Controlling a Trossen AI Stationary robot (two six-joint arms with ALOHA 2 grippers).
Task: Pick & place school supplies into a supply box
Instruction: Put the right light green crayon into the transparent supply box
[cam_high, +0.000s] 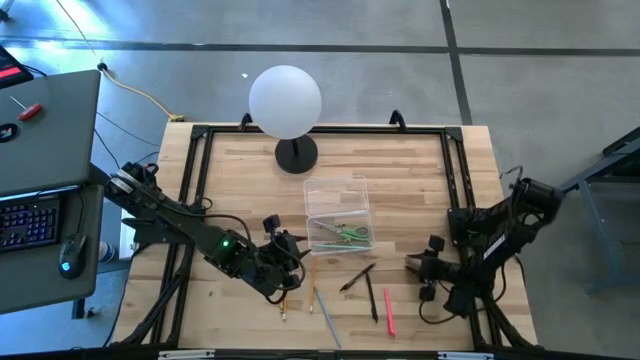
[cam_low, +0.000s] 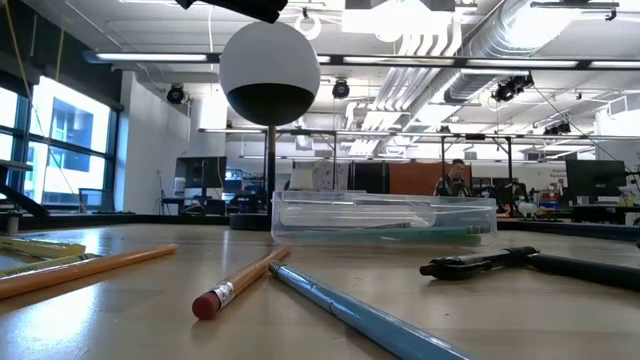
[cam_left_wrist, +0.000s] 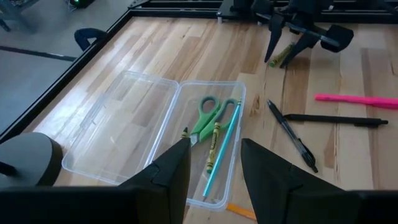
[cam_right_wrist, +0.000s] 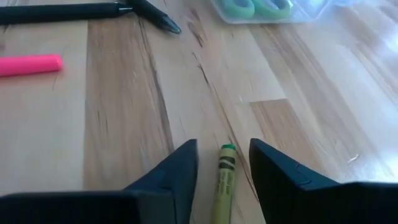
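Your left gripper (cam_left_wrist: 214, 168) hangs open over the box (cam_high: 338, 215) at mid-table, scissors (cam_left_wrist: 205, 118) inside. Your right gripper (cam_right_wrist: 222, 165) stands open around a crayon (cam_right_wrist: 224, 183) near the right edge.

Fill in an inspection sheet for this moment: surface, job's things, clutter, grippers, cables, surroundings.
Surface: wooden table, black frame around it.
Job's things: supply box open, holding green scissors, a crayon and a blue pencil; black pens, pink marker and pencils lie on the table.
Clutter: white globe lamp.
Grippers: left gripper open above the box; right gripper open around a green crayon on the table.
Cables: yellow cable beyond the table's corner.
Surroundings: desk with keyboard; a person far off.
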